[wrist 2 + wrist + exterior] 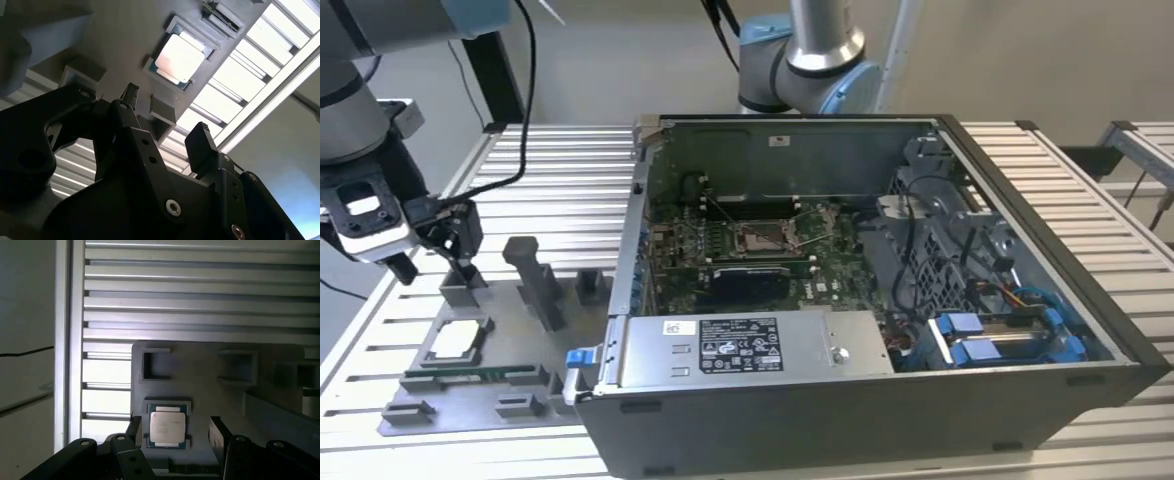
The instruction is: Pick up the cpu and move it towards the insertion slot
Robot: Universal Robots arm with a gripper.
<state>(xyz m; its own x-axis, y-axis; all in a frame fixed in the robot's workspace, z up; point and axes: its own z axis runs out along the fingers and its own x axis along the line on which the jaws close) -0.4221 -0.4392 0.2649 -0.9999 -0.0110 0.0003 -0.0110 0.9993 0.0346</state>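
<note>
My claw [434, 262] hangs spread and empty above the grey tray [520, 388] on the slatted counter [1067, 180]. In the first wrist view its fingers [218, 432] frame the cpu [167, 424], which lies in a tray recess. The insertion slot [761, 237] sits well apart, inside the open computer case [854, 410].
</note>
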